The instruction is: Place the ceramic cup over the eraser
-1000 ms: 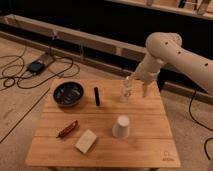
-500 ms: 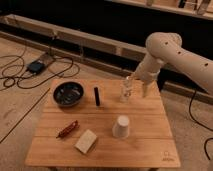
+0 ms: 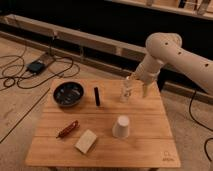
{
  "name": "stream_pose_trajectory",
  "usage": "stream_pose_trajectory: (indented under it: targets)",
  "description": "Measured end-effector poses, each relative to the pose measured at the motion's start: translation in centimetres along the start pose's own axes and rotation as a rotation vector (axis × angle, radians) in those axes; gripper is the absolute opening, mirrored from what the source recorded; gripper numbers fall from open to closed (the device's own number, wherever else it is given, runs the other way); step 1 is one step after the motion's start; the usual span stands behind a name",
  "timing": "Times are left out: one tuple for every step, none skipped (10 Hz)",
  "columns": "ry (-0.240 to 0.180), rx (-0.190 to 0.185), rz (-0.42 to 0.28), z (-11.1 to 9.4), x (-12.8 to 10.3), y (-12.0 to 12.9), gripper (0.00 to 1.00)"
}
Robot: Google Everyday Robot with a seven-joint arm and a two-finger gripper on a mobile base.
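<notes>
Pale wooden tabletop: tapered off-white ceramic cup, slim black eraser, gripper spread wide at far edge

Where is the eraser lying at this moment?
In the camera view the eraser lies on the far half of the table, between the dark bowl and the glass jar; the gripper is beside that jar, at the far right edge.

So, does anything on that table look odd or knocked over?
Only the ceramic cup, near the front middle of the table: it seems to stand upside down, wider end on the wood. Nothing looks spilled or broken. The robot's hand hangs open at the back edge, by the glass jar.
</notes>
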Motion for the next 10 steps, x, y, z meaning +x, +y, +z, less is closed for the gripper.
stream_pose_trajectory:
  targets:
    - [0.006, 0.002, -0.019, 0.3, -0.5, 0.6, 0.66]
    - [0.010, 0.002, -0.042, 0.6, -1.4, 1.5, 0.66]
    - [0.011, -0.001, -0.068, 1.1, -2.7, 2.6, 0.66]
    - [0.010, -0.003, -0.085, 1.5, -3.6, 3.3, 0.66]
    - [0.005, -0.012, -0.107, 2.4, -4.9, 4.4, 0.66]
    - [0.002, -0.023, -0.123, 3.2, -5.8, 5.2, 0.66]
    - [-0.003, -0.038, -0.143, 4.2, -6.7, 5.7, 0.66]
    - [-0.010, -0.058, -0.162, 5.4, -7.5, 6.0, 0.66]
    - [-0.016, -0.078, -0.182, 6.6, -8.4, 6.0, 0.66]
    - [-0.021, -0.096, -0.198, 7.7, -9.0, 6.0, 0.66]
